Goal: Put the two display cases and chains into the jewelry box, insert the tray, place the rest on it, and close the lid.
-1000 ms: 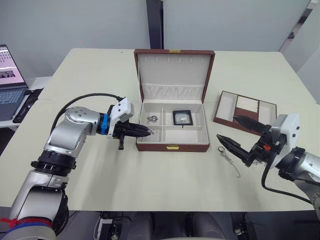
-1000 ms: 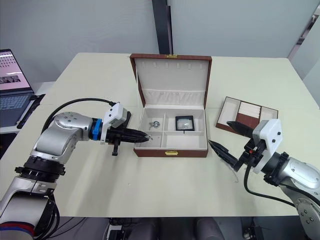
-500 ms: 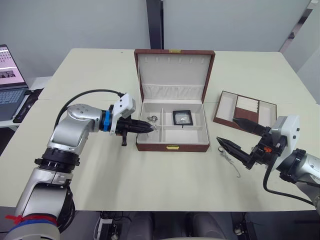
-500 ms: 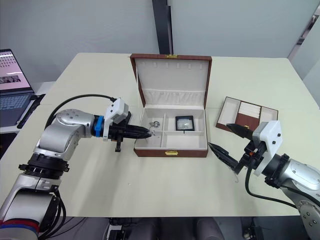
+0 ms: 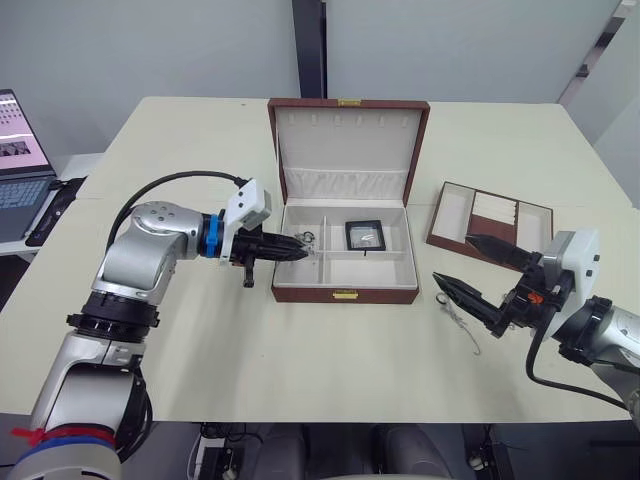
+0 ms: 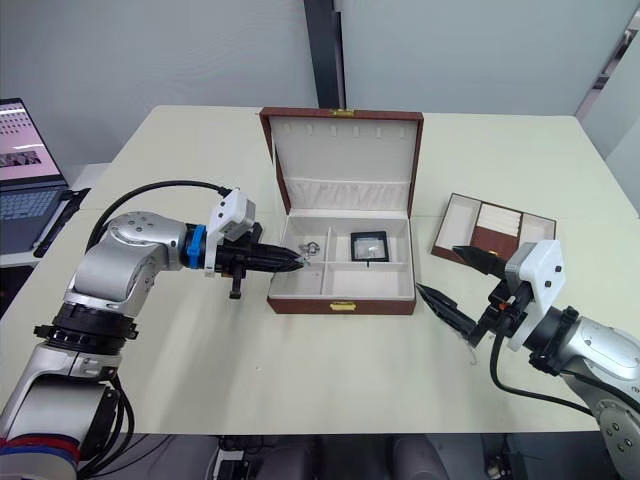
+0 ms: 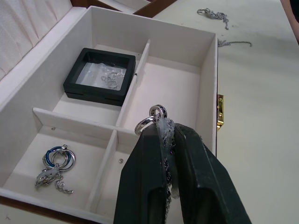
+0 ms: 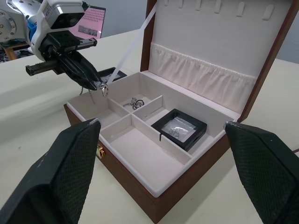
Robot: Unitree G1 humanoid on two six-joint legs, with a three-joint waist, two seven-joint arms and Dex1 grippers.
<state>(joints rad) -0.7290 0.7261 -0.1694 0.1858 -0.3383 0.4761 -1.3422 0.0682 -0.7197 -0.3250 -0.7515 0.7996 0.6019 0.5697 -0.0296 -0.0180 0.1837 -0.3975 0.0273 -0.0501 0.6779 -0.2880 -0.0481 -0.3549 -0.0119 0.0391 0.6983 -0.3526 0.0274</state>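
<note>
The jewelry box (image 5: 345, 290) stands open mid-table, lid (image 5: 348, 140) upright. One black display case (image 7: 100, 76) lies in its back right compartment, and a chain with blue rings (image 7: 55, 165) rests in the back left one. My left gripper (image 5: 300, 244) reaches over the box's left wall, shut on a silver chain with a ring (image 7: 159, 122) that hangs above the dividers. Right of the box my right gripper (image 5: 452, 257) hovers open well above the table, where another chain (image 5: 458, 318) lies. The brown tray (image 5: 490, 222) sits at the back right.
A laptop (image 5: 20, 160) sits off the table's left side. The table top (image 5: 300, 370) in front of the box is bare. A dark post (image 5: 310, 50) rises behind the table.
My left gripper has moved up and right with its chain, still over the box's left compartments. The right gripper has hardly shifted.
</note>
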